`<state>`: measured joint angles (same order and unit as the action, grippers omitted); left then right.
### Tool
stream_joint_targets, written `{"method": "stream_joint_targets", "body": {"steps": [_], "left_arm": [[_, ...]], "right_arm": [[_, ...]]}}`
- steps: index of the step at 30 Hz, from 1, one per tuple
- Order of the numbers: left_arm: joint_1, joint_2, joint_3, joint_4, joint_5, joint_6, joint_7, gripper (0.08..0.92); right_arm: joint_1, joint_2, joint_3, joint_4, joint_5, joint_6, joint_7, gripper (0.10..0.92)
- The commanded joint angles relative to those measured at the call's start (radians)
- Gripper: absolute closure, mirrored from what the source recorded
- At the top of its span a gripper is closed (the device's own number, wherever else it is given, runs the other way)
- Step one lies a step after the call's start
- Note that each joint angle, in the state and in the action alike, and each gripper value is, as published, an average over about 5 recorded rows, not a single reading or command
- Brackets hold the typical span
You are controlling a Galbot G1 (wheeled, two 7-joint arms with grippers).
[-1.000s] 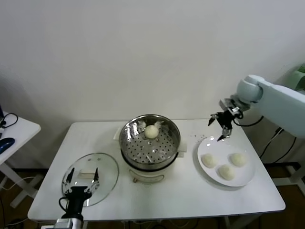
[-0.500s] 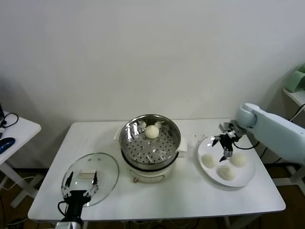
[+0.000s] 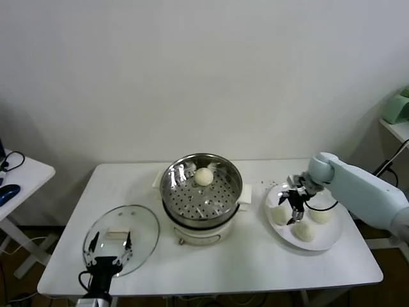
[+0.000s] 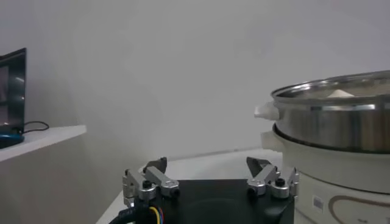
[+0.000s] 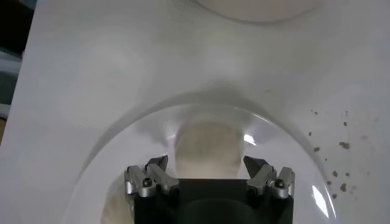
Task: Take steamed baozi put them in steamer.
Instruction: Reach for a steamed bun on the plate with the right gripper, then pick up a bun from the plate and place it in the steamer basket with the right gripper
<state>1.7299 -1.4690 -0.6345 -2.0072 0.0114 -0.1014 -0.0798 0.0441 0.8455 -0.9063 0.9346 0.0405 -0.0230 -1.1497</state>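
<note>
The steamer [image 3: 201, 192] stands mid-table, one steamed baozi [image 3: 203, 176] on its perforated floor toward 12 o'clock; its side label is too small to read. At 3 o'clock a white plate [image 3: 329, 240] holds three buns near the table's right edge. The right gripper [image 3: 293, 206] hangs fingers spread, empty, over the leftmost bun [image 3: 279, 215]. At 8 o'clock a glass lid [image 3: 144, 230] lies under the parked left gripper [image 3: 109, 244], open and empty

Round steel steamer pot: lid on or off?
Off. The round steel steamer pot stands uncovered, one bun inside; the round glass lid lies beside it.
</note>
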Motion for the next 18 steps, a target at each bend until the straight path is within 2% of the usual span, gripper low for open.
{"method": "stream_joint_targets", "body": {"steps": [1,9,18], "left_arm": [[0.002,0.000,0.000,0.006,0.000,-0.003,-0.001,0.177],[0.003,-0.003,0.002,0.008,0.000,-0.005,-0.001,0.177],[0.005,-0.007,0.004,0.009,0.002,-0.007,-0.001,0.177]], "right_arm": [[-0.030,0.019,0.025,-0.024,-0.015,-0.001,0.010,0.203],[-0.036,0.022,0.040,-0.030,-0.025,-0.006,0.009,0.208],[-0.035,0.021,0.050,-0.034,-0.019,-0.010,0.008,0.374]]}}
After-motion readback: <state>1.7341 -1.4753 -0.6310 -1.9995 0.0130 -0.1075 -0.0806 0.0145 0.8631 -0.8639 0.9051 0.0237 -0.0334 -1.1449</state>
